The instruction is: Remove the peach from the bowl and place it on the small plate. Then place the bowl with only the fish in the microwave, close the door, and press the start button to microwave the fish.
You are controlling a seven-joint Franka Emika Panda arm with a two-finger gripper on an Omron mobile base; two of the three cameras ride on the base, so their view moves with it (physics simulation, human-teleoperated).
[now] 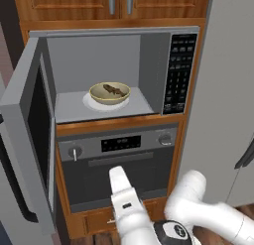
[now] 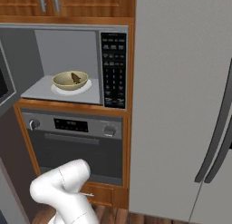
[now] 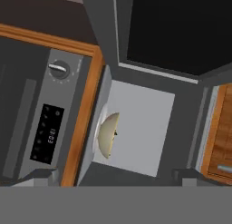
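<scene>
The microwave point(image 1: 151, 58) stands with its door point(image 1: 30, 135) swung wide to the left. Inside, on the pale turntable, sits the bowl point(image 1: 109, 97) with the dark fish point(image 1: 114, 90) lying in it; both show again as bowl point(image 2: 70, 84) and fish point(image 2: 75, 78) in the right base view. The hand view, rolled sideways, looks up at the bowl point(image 3: 108, 136) and the door's dark window point(image 3: 172, 28). My gripper point(image 3: 117, 175) is open, well short of the cavity, with nothing between its fingers. The black keypad strip point(image 1: 178, 73) is at the cavity's right. The peach and the small plate are out of view.
A knobbed wall oven point(image 1: 124, 159) sits directly under the microwave, with a wooden drawer below it. Wooden cabinets point(image 1: 119, 3) hang above. A tall grey fridge point(image 2: 181, 105) with dark handles stands to the right. The open door juts out on the left.
</scene>
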